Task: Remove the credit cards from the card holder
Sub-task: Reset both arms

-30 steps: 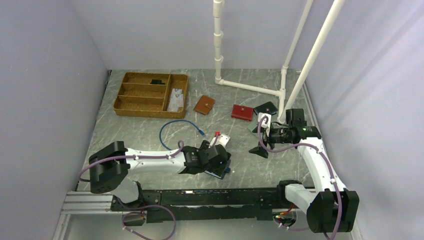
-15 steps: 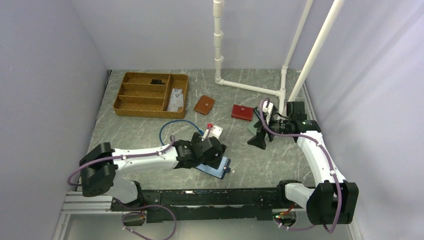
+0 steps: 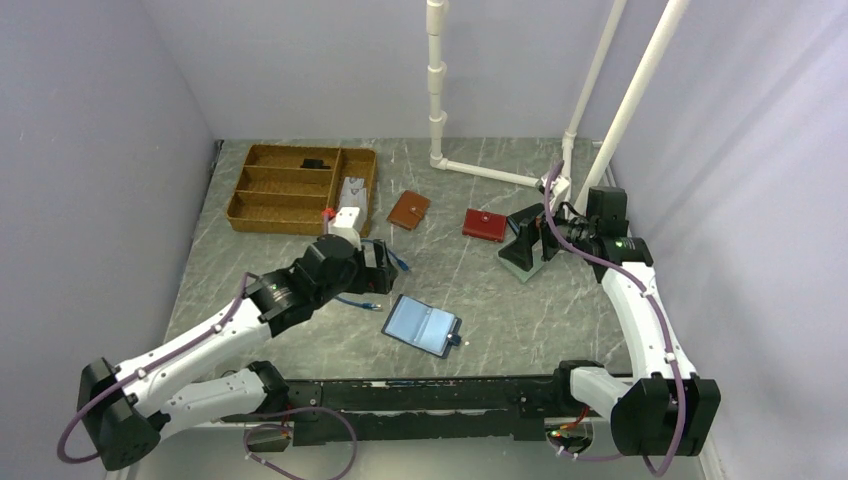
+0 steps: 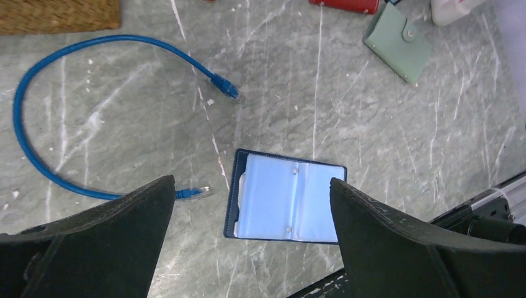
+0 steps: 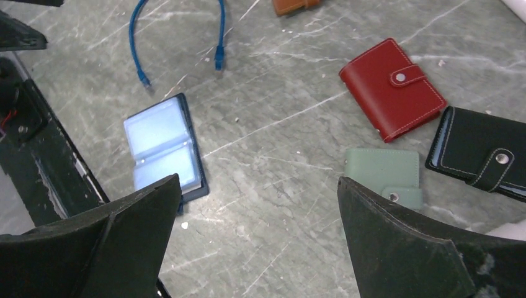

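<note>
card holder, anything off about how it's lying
The card holder lies open on the table, glossy inside up, at a slant. A pale card edge seems to poke from its left pocket. Nothing looks damaged or spilled.

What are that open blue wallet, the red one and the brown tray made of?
The open blue wallet: probably leather or imitation outside, glossy plastic sleeves inside that reflect light. The red wallet: smooth leather-like, pale stitching, metal-looking snap. The brown tray: woven wicker or similar, by its ribbed weave.
</note>
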